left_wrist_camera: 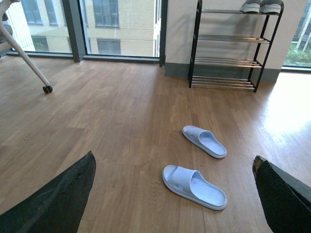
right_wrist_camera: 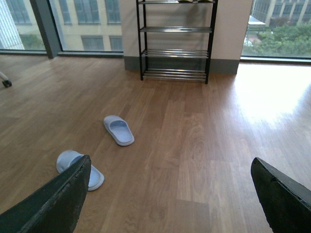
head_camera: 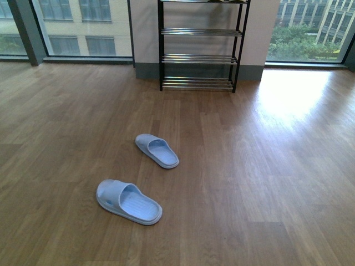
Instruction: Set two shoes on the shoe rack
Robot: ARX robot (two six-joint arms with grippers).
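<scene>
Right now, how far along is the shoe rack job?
Not done yet, though two grey sneakers sit on the top tier of the shoe rack. Nothing in hand: left pincer and right pincer are open, empty. Two blue slides lie on the floor.

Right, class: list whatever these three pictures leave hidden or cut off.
Left wrist view: the two shoes on the shoe rack top tier, uppers cut off by the top edge.
Front view: the rack's top tier, cut off by the top edge.
Right wrist view: the near slide, partly hidden behind a finger of the right tool.
Left wrist view: a white wheeled leg, its upper part out of frame.
</scene>
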